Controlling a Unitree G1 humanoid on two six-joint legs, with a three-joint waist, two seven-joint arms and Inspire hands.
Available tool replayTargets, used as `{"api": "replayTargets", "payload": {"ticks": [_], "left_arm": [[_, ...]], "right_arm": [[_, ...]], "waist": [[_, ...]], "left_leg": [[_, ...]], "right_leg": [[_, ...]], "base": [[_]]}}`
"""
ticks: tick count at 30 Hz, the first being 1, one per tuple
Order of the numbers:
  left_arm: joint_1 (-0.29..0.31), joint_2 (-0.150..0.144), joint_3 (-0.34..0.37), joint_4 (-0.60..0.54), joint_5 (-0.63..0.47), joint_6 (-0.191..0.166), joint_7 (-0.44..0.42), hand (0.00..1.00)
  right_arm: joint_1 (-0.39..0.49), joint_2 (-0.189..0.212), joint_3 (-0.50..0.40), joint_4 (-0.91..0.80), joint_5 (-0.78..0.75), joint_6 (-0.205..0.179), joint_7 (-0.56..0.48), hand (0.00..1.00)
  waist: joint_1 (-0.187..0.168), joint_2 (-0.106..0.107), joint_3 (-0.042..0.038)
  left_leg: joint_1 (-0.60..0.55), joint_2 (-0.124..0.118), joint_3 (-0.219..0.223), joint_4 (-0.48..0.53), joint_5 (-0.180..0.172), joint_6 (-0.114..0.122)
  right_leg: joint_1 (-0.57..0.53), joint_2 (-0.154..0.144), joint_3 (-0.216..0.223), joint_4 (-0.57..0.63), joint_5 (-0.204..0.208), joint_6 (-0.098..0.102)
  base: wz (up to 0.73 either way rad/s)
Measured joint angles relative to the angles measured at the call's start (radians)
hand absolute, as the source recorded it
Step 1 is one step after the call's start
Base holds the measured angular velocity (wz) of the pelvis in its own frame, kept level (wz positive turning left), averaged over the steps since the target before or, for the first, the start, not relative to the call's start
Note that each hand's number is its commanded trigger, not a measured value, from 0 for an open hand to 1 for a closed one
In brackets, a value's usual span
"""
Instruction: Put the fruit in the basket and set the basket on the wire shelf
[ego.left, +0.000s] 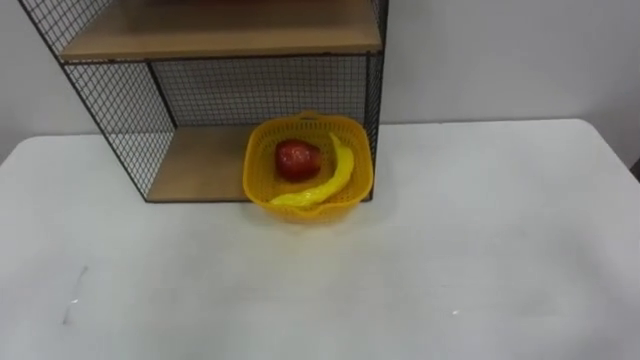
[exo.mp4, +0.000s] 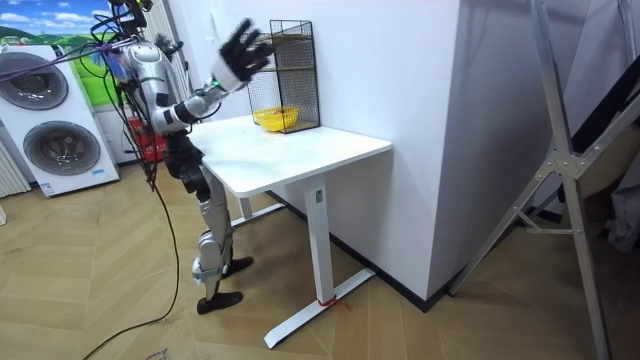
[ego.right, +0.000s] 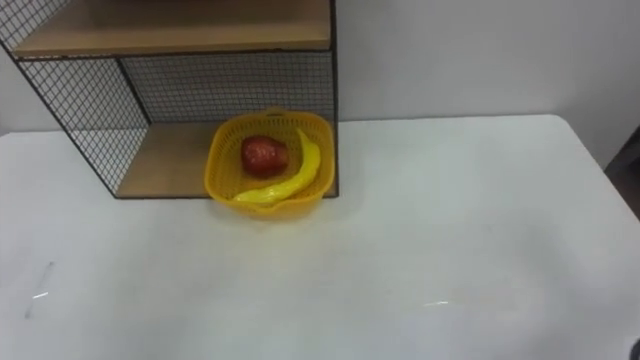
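Slanting banana (ego.left: 336, 178) in basket (ego.left: 256, 172), upper-right to lower-left.

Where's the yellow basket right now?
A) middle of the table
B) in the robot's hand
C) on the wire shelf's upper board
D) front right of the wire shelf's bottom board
D: the yellow basket, holding the red fruit and the banana, sits at the front right of the bottom board of the wire shelf, with its front past the edge.
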Motion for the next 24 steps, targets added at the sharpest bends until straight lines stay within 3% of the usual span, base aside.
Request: {"api": "replayTargets", "payload": {"ticks": [2,4,5,6,7,8,9,10,12,15,19,22,24], "left_arm": [[0.019,0.013,0.085,0.061,0.0,-0.02,0.128,0.0],[0.046,0.032,0.161,0.14,-0.002,-0.046,0.238,0.0],[0.07,0.05,0.208,0.195,-0.012,-0.058,0.31,0.0],[0.086,0.061,0.238,0.232,-0.02,-0.065,0.376,0.0],[0.095,0.067,0.247,0.251,-0.022,-0.07,0.403,0.0],[0.112,0.085,0.252,0.309,-0.036,-0.085,0.446,0.0],[0.134,0.092,0.251,0.392,-0.066,-0.086,0.478,0.0],[0.139,0.092,0.251,0.432,-0.084,-0.085,0.496,0.0],[0.137,0.093,0.25,0.579,-0.168,-0.082,0.573,0.0],[0.135,0.094,0.213,0.764,-0.279,-0.082,0.64,0.0],[0.131,0.098,0.132,0.941,-0.356,-0.082,0.672,0.0],[0.12,0.096,0.041,1.101,-0.406,-0.081,0.65,0.0],[0.116,0.07,-0.039,1.206,-0.419,-0.081,0.612,0.0]], "right_arm": [[0.038,-0.017,-0.066,0.008,0.006,-0.003,-0.074,0.0],[0.057,-0.052,-0.115,0.072,0.008,-0.011,-0.13,0.0],[0.071,-0.064,-0.135,0.099,0.021,-0.01,-0.161,0.0],[0.095,-0.068,-0.161,0.118,0.05,-0.011,-0.189,0.0],[0.107,-0.069,-0.177,0.136,0.06,-0.014,-0.201,0.0],[0.129,-0.07,-0.2,0.194,0.083,-0.023,-0.22,0.0],[0.146,-0.079,-0.217,0.251,0.107,-0.025,-0.238,0.0],[0.156,-0.085,-0.226,0.281,0.127,-0.029,-0.245,0.0],[0.165,-0.121,-0.24,0.443,0.207,-0.033,-0.27,0.0],[0.165,-0.116,-0.237,0.576,0.293,-0.032,-0.304,0.0],[0.174,-0.11,-0.206,0.694,0.425,-0.035,-0.316,0.0],[0.207,-0.07,-0.153,0.815,0.589,-0.048,-0.271,0.0],[0.206,-0.017,-0.074,0.954,0.681,-0.057,-0.229,0.0]], "waist": [[0.013,-0.002,-0.0001],[0.019,-0.001,-0.0002],[0.022,-0.002,0.0],[0.025,0.002,0.0003],[0.026,0.003,0.0026],[0.018,-0.011,-0.0078],[0.003,-0.026,-0.0105],[-0.002,-0.026,-0.0106],[-0.014,-0.02,-0.014],[-0.024,0.001,-0.016],[-0.04,0.007,-0.0151],[-0.037,0.005,-0.0143],[-0.039,0.0,-0.015]], "left_leg": [[-0.007,0.003,0.012,0.019,-0.007,-0.008],[-0.02,0.023,0.017,0.122,-0.072,-0.024],[-0.021,0.043,0.015,0.194,-0.129,-0.041],[-0.022,0.05,-0.005,0.206,-0.175,-0.057],[-0.026,0.046,-0.014,0.197,-0.184,-0.043],[-0.036,0.031,-0.031,0.186,-0.183,-0.033],[-0.035,0.015,-0.039,0.164,-0.169,-0.021],[-0.034,0.011,-0.04,0.155,-0.164,-0.017],[-0.035,0.002,-0.04,0.128,-0.146,-0.006],[-0.031,-0.002,-0.035,0.097,-0.128,0.002],[-0.014,-0.012,-0.034,0.063,-0.111,0.004],[0.0,-0.008,-0.032,0.037,-0.098,0.001],[0.005,-0.002,-0.026,0.031,-0.095,-0.002]], "right_leg": [[-0.011,-0.009,-0.002,0.018,-0.01,-0.001],[-0.023,-0.016,-0.012,0.044,-0.024,0.005],[-0.031,-0.032,-0.057,0.068,-0.033,0.017],[-0.044,-0.04,-0.086,0.097,-0.045,0.027],[-0.05,-0.042,-0.094,0.112,-0.049,0.03],[-0.056,-0.047,-0.095,0.121,-0.056,0.037],[-0.061,-0.055,-0.094,0.12,-0.055,0.044],[-0.063,-0.057,-0.093,0.116,-0.053,0.046],[-0.062,-0.056,-0.093,0.084,-0.026,0.057],[-0.058,-0.043,-0.091,0.042,0.009,0.052],[-0.058,-0.05,-0.089,0.039,0.01,0.054],[-0.041,-0.043,-0.083,0.009,0.027,0.048],[-0.037,-0.043,-0.077,0.004,0.03,0.045]], "base": [[-0.04],[-0.2],[-0.25],[-0.18],[0.06],[0.26],[0.26],[0.17],[0.02],[-0.04],[0.0],[-0.02],[-0.1]]}}
